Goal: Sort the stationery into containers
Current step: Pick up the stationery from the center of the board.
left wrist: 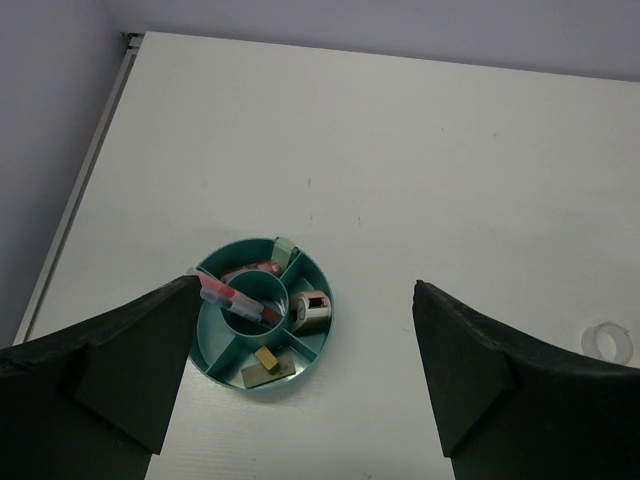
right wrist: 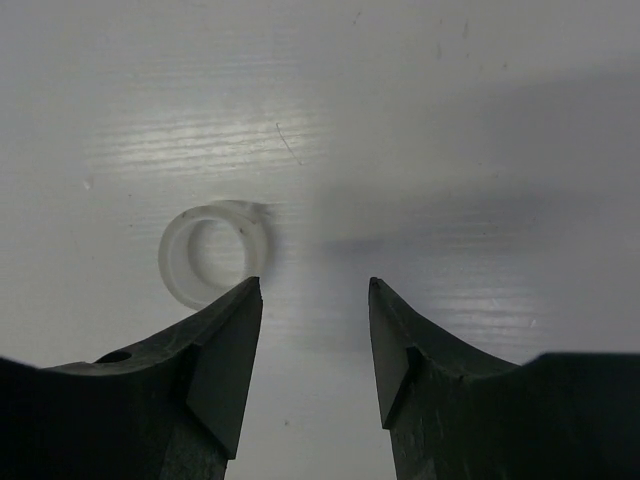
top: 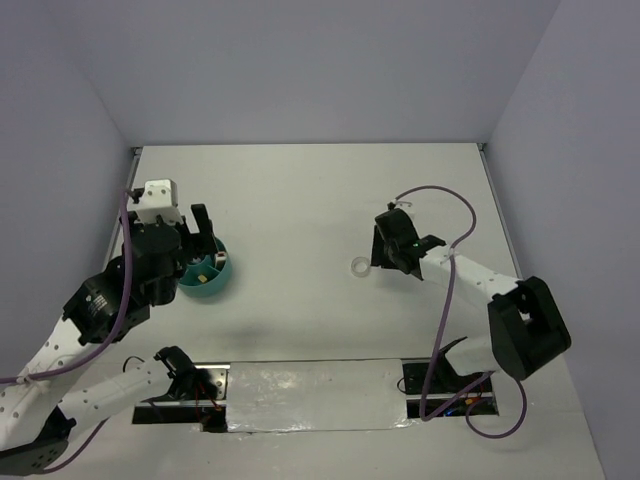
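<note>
Lying flat on the white table (top: 300, 200), the clear tape ring (right wrist: 213, 255) sits left of centre in the right wrist view, beside the left fingertip of the right gripper (right wrist: 312, 300), whose jaws stand apart and empty. It looks light, stiff and slick, likely to skid; pinching one wall, with a finger inside the hole, seems safest. The left gripper (left wrist: 307, 288) hangs spread, holding nothing, above the teal organizer (left wrist: 318, 352).

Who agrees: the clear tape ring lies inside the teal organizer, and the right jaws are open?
Wrong: the clear tape ring lies on the table, outside the teal organizer, as the right wrist view shows. The right jaws are open.
</note>
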`<action>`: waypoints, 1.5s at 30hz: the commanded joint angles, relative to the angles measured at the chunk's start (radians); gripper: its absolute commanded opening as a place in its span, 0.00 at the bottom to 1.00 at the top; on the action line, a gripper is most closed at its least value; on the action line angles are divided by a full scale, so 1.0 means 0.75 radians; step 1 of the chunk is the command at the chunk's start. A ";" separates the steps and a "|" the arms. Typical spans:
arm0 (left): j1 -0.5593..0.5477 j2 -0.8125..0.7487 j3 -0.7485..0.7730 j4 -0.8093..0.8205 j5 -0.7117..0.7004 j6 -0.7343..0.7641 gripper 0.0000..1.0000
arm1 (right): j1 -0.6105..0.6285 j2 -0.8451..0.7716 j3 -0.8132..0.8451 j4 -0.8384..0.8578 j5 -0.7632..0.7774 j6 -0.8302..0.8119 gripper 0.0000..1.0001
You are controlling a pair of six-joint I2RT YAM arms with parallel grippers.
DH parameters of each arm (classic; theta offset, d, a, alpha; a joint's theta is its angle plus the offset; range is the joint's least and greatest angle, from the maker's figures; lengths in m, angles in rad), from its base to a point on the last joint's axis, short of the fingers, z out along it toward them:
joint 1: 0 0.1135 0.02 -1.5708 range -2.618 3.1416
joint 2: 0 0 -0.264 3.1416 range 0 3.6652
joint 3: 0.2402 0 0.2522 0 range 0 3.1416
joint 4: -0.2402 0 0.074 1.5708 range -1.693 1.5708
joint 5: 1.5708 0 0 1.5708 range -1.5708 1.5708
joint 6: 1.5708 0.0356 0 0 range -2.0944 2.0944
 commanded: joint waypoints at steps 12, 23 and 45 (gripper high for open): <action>0.040 -0.002 -0.023 0.104 0.126 0.088 0.99 | 0.002 0.237 0.055 0.161 -0.133 -0.005 0.52; 0.067 0.012 -0.027 0.120 0.175 0.092 0.99 | 0.004 0.161 0.091 0.131 -0.141 -0.011 0.52; 0.087 0.035 -0.064 0.137 0.371 0.010 0.99 | 0.123 0.262 0.081 0.204 -0.194 0.054 0.00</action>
